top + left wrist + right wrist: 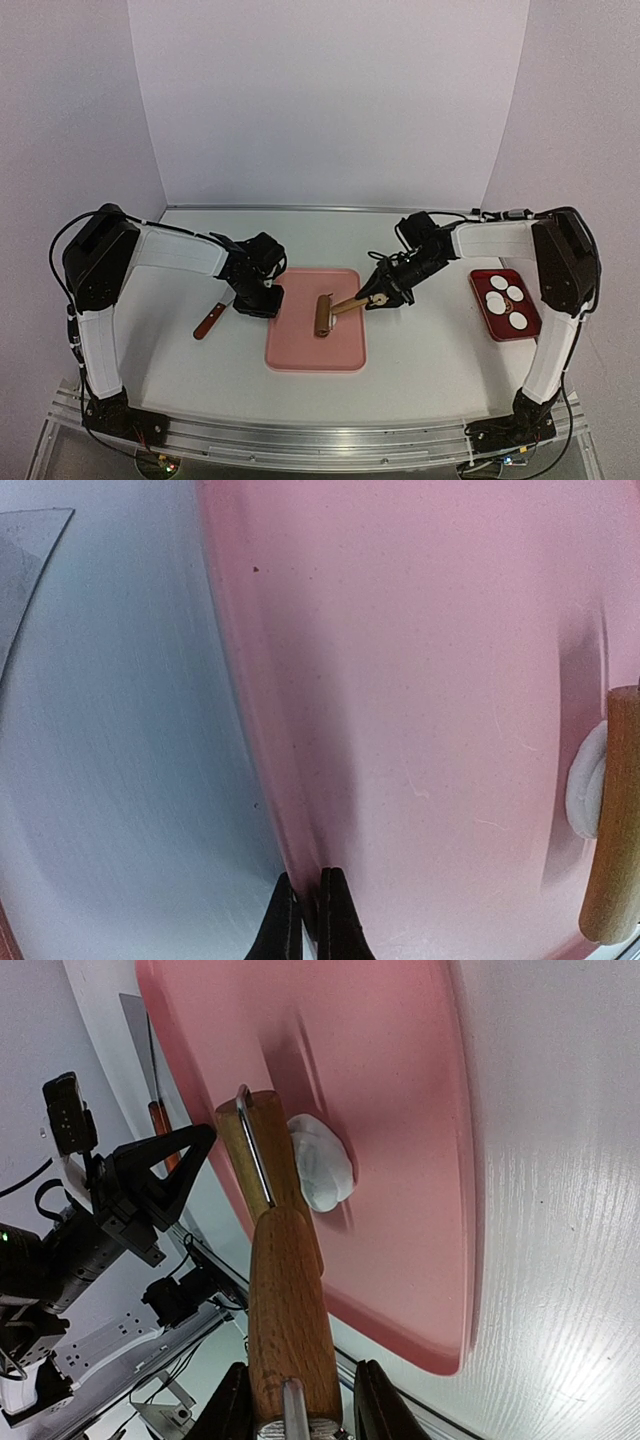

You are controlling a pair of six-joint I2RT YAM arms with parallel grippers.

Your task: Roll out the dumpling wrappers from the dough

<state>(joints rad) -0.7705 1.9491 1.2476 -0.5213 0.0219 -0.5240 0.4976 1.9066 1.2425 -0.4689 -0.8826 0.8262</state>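
The dough (pixel 322 1163) is a small white lump on the pink board (pixel 340 345), pressed against the barrel of a wooden roller (pixel 325 313). My right gripper (pixel 380 296) is shut on the roller's handle (pixel 290 1320), one finger on each side. In the left wrist view the dough (pixel 585 795) peeks out from under the roller (pixel 612 820) at the right edge. My left gripper (pixel 308 915) is shut on the board's raised left rim (pixel 250 740), which runs in between its fingertips. Several dumpling wrappers (pixel 514 293), round white discs, lie in a red tray (pixel 528 322) at the right.
A knife with a red-brown handle (pixel 210 322) lies on the table left of the board, beside my left gripper (pixel 262 296). White walls close the back and both sides.
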